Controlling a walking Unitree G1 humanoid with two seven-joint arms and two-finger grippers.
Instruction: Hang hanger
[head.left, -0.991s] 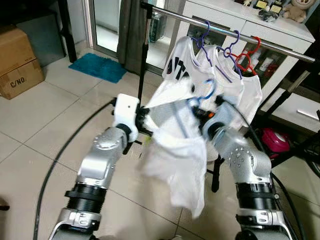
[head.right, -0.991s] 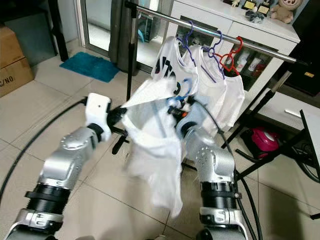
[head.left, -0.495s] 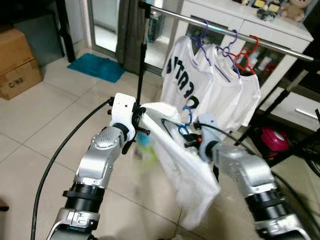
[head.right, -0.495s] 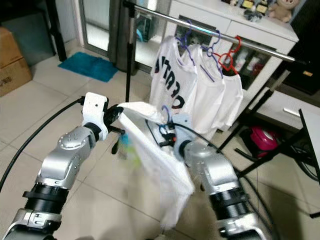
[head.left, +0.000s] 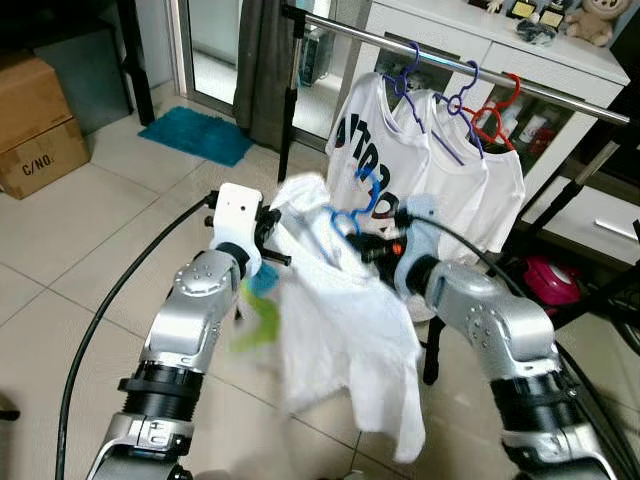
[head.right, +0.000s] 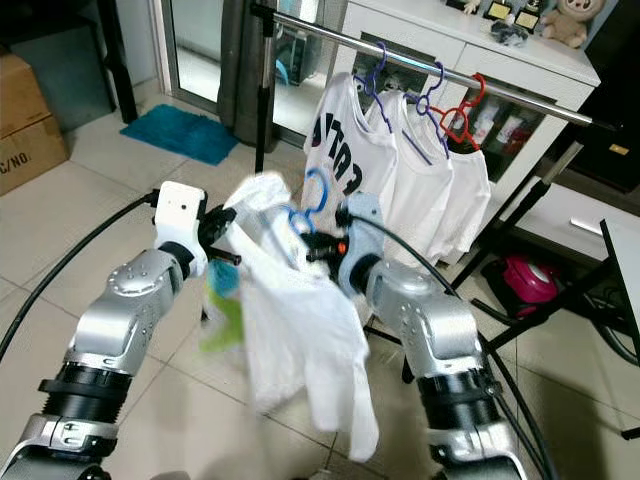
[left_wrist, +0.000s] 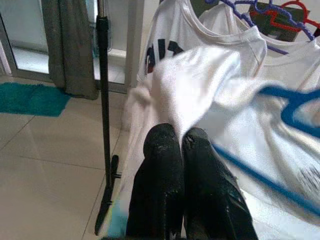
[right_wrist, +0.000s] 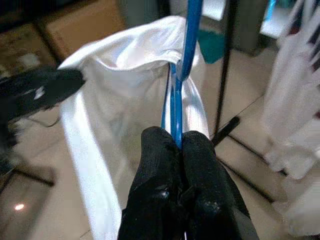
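A tiled floor (head.left: 90, 230) spreads below, with a cardboard box (head.left: 35, 125) at nine o'clock and a teal mat (head.left: 195, 133) at eleven. A white cabinet (head.left: 560, 70) runs along the back at one o'clock, and in front of it a metal clothes rail (head.left: 440, 60) on a black stand pole (head.left: 288, 100) crosses from twelve toward two. On the rail hang three white shirts (head.left: 430, 160), two on purple hangers (head.left: 405, 75) and one on a red hanger (head.left: 495, 110); they stand directly behind the raised garment, filling the rail's middle. A black cable (head.left: 110, 300) curves over the floor at eight o'clock. At centre, a loose white shirt (head.left: 340, 330) droops between both arms, on a blue hanger (head.left: 355, 205) whose hook stands up just below the rail. The left gripper (left_wrist: 179, 137) has its fingers pressed together, pinching the shirt's cloth. The right gripper (right_wrist: 178, 142) is clamped on the blue hanger's neck.
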